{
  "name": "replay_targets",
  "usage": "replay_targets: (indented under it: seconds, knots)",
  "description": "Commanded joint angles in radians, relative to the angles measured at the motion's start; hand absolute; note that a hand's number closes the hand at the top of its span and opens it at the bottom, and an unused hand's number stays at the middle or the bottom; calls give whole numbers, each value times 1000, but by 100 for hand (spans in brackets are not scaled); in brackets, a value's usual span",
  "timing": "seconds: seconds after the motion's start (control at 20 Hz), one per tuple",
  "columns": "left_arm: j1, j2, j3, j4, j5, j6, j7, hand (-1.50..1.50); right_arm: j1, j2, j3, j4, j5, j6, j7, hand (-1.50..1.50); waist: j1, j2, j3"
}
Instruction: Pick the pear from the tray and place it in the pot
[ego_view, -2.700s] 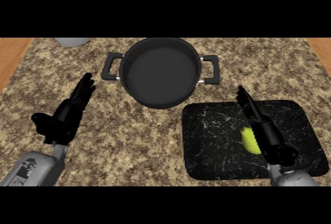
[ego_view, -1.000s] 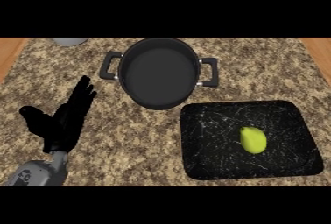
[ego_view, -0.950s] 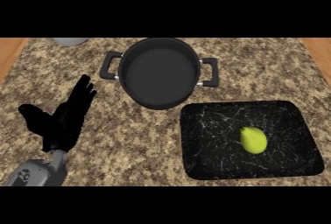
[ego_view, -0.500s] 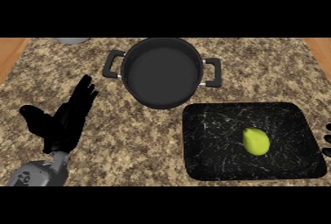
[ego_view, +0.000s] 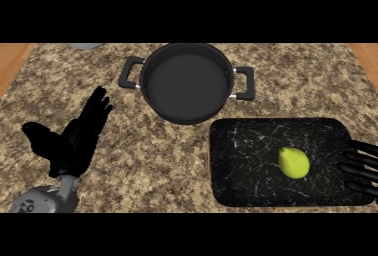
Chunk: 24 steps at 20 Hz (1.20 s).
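Reaching step: the right hand (ego_view: 360, 167) shows only as black fingers (ego_view: 358, 156) at the view's right edge, over the tray's right rim, pointing left toward the pear
Pear: the pear (ego_view: 294, 162) lies on the tray (ego_view: 244, 150), right of its middle, untouched and just beside the fingertips
Right fingers: straight and spread apart, holding nothing
Left hand: the left hand (ego_view: 74, 142) rests at the view's left over the counter (ego_view: 148, 150), fingers straight and relaxed, well apart from tray and pot
Pot: the pot (ego_view: 188, 81) stands on the counter beyond the tray's upper left corner, nothing visible inside it, a handle at each side
Progress: by my judgement the pick is not yet made; the task is at its start
Next move: the right hand likely needs to come further in over the pear, lower, and curl its fingers round the fruit before any lift toward the pot
Care: the pear is rounded and may roll if nudged from the side
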<state>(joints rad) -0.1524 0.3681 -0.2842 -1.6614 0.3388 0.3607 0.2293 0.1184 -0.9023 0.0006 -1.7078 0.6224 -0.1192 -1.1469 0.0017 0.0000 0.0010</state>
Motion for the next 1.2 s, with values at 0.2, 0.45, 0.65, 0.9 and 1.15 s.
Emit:
replay_targets:
  seconds: [0.2, 0.45, 0.65, 0.9, 1.15]
  knots:
    - [11, -15, 12, -15, -27, -19, 7, 0, -2, 61, 6, 71, -27, -74, -221, -150, -1, -1, 0]
    - [-48, -42, 33, -20, -44, 10, 73, 0, 4, 67, 34, 31, 9, -62, -172, -150, -6, -1, 0]
    - [8, -47, 41, -30, -57, -38, 38, 0, 68, 92, 48, -55, 50, -43, -93, -150, -7, -2, -1]
    - [26, -68, 62, -33, -82, -68, 38, 0, 9, 190, 82, 5, 187, -98, 1, -150, -3, -1, -1]
    - [27, -88, 74, -62, -115, -73, 77, 0, -43, 245, 101, 56, 256, -99, 17, -150, -1, -1, -1]
